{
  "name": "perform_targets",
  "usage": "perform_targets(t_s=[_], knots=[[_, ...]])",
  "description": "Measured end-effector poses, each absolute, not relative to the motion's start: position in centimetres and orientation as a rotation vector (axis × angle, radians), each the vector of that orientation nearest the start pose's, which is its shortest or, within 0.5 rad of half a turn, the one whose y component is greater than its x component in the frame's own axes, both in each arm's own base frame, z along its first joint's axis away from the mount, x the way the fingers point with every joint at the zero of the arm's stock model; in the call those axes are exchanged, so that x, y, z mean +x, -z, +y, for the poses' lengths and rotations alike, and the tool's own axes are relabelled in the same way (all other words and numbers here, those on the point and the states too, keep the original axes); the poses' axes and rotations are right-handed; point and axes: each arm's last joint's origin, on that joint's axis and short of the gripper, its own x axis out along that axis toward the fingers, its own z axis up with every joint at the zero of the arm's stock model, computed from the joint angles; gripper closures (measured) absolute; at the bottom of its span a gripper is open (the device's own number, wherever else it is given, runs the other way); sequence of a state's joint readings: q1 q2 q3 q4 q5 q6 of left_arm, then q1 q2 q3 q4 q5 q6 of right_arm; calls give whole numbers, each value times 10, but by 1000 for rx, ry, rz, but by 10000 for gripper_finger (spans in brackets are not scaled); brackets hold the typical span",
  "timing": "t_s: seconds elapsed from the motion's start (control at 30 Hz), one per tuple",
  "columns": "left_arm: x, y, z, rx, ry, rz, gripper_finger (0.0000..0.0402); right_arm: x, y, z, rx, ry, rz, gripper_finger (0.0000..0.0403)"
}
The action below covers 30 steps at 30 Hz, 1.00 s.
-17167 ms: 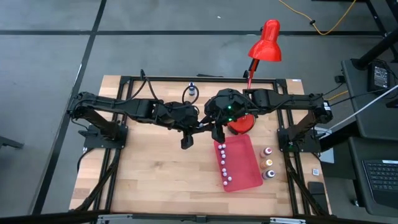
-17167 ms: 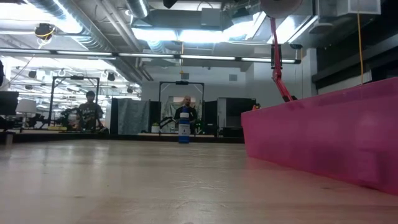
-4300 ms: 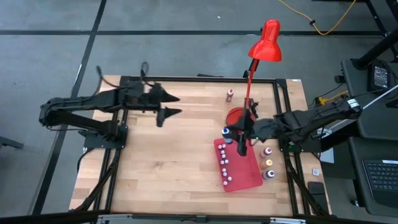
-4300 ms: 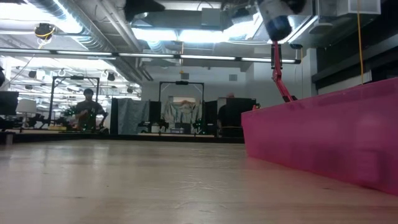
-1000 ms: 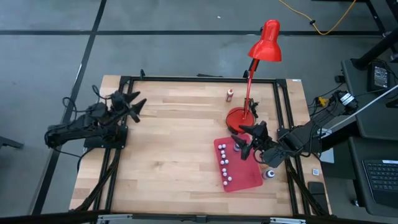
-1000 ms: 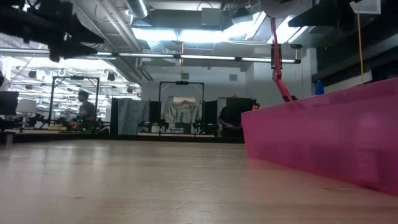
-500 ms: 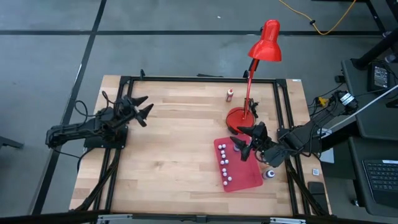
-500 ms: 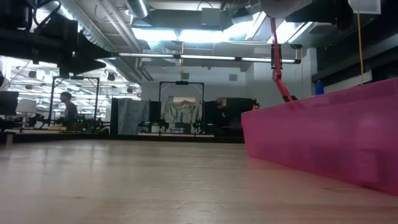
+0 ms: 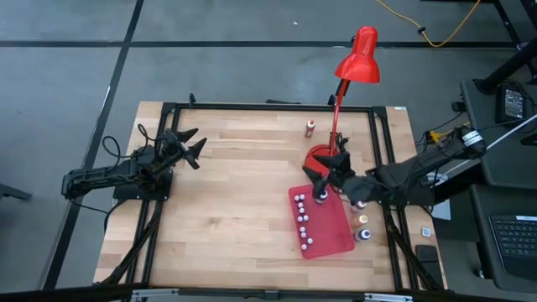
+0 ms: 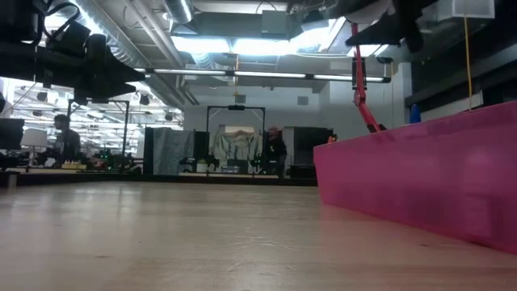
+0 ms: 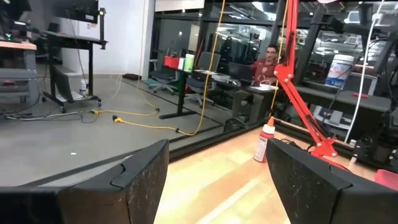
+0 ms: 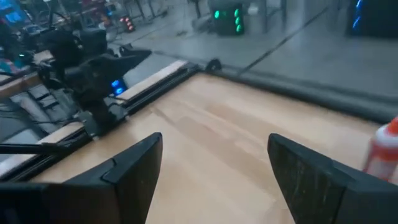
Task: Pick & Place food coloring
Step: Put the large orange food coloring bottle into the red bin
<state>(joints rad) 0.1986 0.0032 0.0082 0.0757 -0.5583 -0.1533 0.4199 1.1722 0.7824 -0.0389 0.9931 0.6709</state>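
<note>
The food coloring bottles stand upright at the table's right. Several small whitish ones (image 9: 302,225) line the flat red mat (image 9: 331,228), with a blue one (image 9: 320,195) at its far end. Three more (image 9: 363,227) stand on the wood right of the mat, and a red-capped one (image 9: 310,127) stands near the far edge. My right gripper (image 9: 322,174) hangs open above the mat's far end, beside the lamp base, with nothing between its fingers. My left gripper (image 9: 190,148) is open and empty over the table's left part, pointing level.
A red desk lamp stands by its round base (image 9: 324,158) just beyond the mat, its arm (image 11: 300,87) rising over the table. The mat's edge (image 10: 420,178) fills the right of the low view. Bare wood (image 9: 235,201) lies between the arms. People show in the room behind.
My right gripper has swung from the table's middle toward the right, coming above the mat's far end, now open. My left gripper has sunk and swung far out to the table's left. The blue bottle has moved from near the far edge to the mat's far end.
</note>
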Motion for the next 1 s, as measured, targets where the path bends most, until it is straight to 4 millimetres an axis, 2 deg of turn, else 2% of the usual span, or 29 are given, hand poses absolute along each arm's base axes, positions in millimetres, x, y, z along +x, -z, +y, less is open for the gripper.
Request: perform_targets(t_s=[0.13, 0.33, 0.43, 0.57, 0.8, 1.0], knots=[[88, -173, 33, -161, -749, -139, 137, 238, -273, 65, 446, 582, 168, 111], [88, -173, 33, -161, -748, -139, 137, 246, -276, 53, 387, 474, 213, 111], [88, -173, 33, -161, -748, -139, 137, 258, -279, 45, 308, 500, 140, 111], [88, -173, 33, -161, -748, -140, 137, 282, -284, 31, 202, 671, 8, 111], [88, -173, 33, -161, -747, -140, 137, 339, -296, 14, 126, 990, 24, 111], [88, -173, 33, -161, -747, -140, 137, 393, -296, -17, 162, 1178, 33, 112]])
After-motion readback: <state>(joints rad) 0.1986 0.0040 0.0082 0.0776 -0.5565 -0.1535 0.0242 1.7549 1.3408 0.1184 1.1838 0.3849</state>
